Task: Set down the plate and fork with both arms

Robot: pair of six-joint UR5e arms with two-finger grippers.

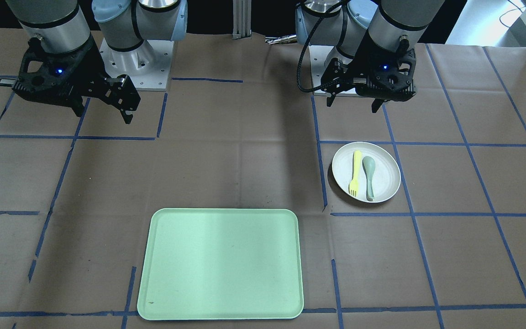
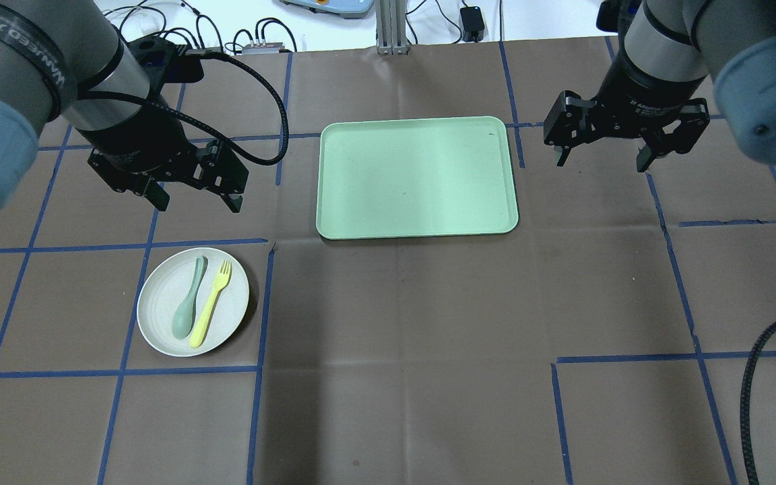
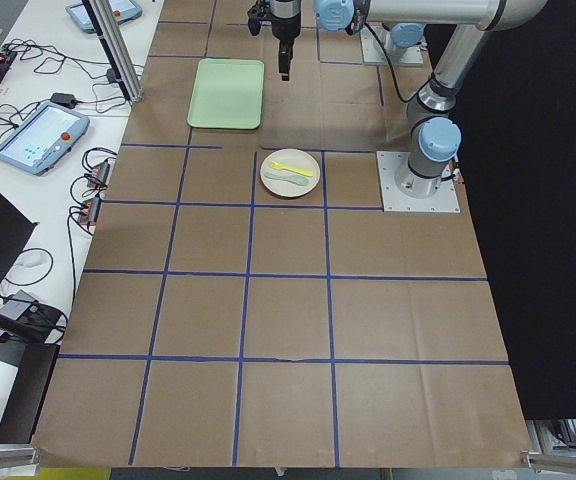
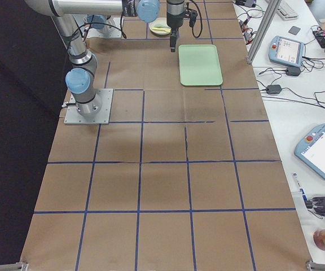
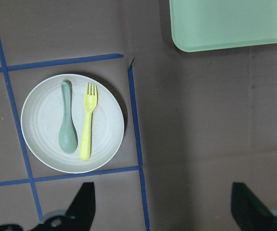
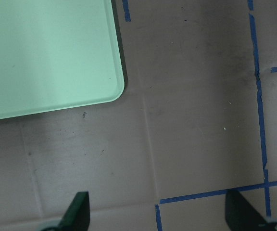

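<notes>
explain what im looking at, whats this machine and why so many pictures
It is a robot with two arms at a table, each ending in a two-finger pincer. All six pictures show one moment: one from across the table, one from above, two from the table's ends, and two from cameras on the wrists looking down. On the paper-covered table lie a pale-green tray and a round off-white plate with a yellow fork and a grey-green spoon side by side on it. The left pincer hangs open near the plate; the right pincer hangs open beside the tray. Neither holds anything.
</notes>
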